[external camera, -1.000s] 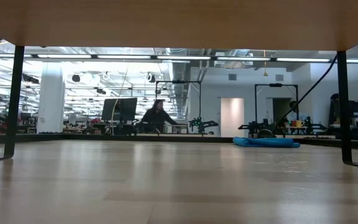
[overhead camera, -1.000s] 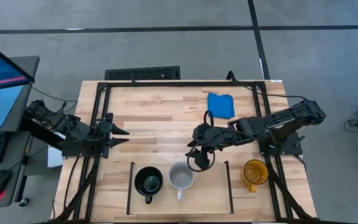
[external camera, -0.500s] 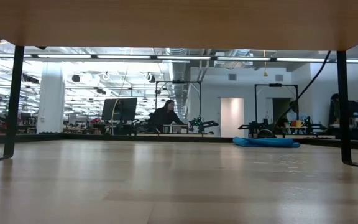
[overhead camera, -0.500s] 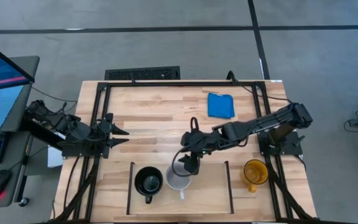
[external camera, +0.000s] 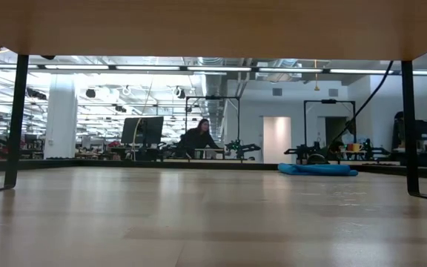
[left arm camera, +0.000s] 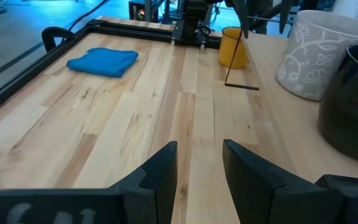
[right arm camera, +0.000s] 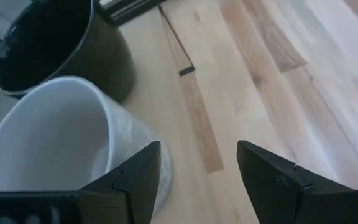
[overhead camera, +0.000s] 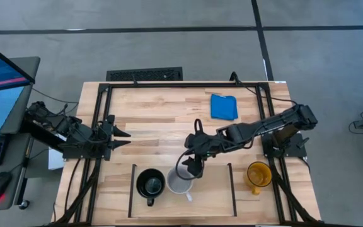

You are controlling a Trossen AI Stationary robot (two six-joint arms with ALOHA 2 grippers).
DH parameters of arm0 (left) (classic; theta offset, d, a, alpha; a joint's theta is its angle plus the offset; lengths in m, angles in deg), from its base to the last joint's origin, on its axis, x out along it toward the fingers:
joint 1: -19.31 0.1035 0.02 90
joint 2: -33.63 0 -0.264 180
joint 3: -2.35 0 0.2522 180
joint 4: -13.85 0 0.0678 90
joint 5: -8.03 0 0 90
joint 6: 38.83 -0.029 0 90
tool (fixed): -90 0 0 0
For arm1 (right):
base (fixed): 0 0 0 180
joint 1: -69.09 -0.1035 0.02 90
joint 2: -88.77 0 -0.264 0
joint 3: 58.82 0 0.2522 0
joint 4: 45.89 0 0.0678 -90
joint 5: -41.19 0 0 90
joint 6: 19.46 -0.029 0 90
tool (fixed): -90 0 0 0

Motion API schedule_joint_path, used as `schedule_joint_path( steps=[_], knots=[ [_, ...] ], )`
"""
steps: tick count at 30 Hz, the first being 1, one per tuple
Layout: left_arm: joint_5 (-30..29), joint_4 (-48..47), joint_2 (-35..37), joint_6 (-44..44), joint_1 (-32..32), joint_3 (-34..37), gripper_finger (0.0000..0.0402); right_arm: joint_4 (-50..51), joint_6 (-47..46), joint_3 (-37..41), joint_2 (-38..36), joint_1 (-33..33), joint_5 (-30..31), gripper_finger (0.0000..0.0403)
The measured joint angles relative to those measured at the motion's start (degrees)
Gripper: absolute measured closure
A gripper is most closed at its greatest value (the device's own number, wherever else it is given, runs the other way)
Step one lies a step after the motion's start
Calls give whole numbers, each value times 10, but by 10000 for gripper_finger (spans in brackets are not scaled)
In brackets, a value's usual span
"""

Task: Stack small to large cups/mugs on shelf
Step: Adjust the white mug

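- Hovering over the shelf, the right gripper hung just beside the white mug, fingers apart and holding nothing.
- The white mug stood inside the two black bars, next to the black mug; whether they touched could not be told.
- The yellow mug sat outside the right bar, off the shelf, well apart from the others.
- The mugs looked like glazed ceramic: stiff, fairly heavy, slippery and breakable, so a grip across the rim wall or through the handle would likely hold best.
- The left gripper waited at the table's left edge, fingers slightly apart and empty.
- A blue cloth lay near the far side.
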Motion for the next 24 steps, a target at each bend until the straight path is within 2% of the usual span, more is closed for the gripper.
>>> schedule_joint_path(
  steps=[24],
  knots=[
    [1, 0, 0, 10, 0, 0, 283, 26, -93, 0, 0, -56, 2, 168]
  ],
)
